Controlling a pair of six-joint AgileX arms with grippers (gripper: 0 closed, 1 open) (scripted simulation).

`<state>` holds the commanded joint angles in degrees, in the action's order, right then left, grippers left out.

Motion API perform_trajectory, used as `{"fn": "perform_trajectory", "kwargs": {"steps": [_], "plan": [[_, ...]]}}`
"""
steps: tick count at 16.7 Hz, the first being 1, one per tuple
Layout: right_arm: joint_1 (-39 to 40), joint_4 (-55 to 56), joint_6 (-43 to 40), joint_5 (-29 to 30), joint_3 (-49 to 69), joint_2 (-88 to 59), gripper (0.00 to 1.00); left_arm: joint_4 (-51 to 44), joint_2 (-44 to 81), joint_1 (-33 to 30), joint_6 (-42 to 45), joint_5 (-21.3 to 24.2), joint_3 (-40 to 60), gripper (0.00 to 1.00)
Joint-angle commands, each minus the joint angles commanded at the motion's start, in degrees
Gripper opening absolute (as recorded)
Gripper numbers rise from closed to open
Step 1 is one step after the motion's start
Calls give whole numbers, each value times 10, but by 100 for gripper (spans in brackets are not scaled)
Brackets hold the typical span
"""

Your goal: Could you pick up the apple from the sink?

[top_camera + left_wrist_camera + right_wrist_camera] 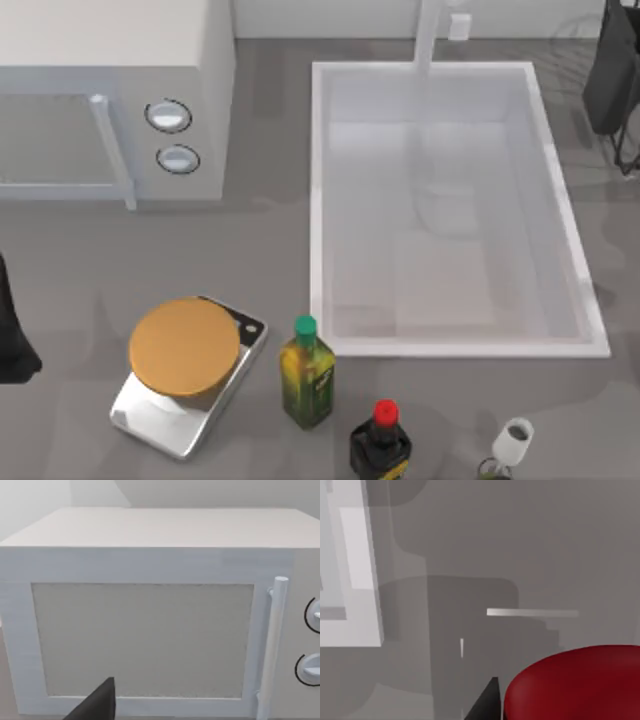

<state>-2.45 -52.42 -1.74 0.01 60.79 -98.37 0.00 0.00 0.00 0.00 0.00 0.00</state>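
Observation:
The apple (575, 685) is a glossy red rounded shape that looms close in the right wrist view, above bare grey tabletop beside a corner of the sink (362, 580). One dark finger (487, 700) of my right gripper lies against its side, so the gripper is shut on it. From above, the right arm (612, 80) is out of view. The white sink (460, 348) with its faucet (430, 40) has nothing in its basin. My left arm (12, 340) sits at the table's left edge.
A white microwave (110, 100) stands at the back left, and the left wrist view faces its door (145, 640). In front are a scale with an orange disc (185, 345), a green-capped oil bottle (306, 372), a red-capped dark bottle (381, 440) and a small white cup (515, 440).

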Motion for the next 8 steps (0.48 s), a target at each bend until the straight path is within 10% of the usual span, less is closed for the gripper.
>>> {"fn": "perform_trajectory", "kwargs": {"steps": [3,8], "plan": [[0,0,0,0,0,0,0,0,0,0,0,0,0,100],[0,0,0,0,0,0,38,0,0,0,0,0,0,100]]}}
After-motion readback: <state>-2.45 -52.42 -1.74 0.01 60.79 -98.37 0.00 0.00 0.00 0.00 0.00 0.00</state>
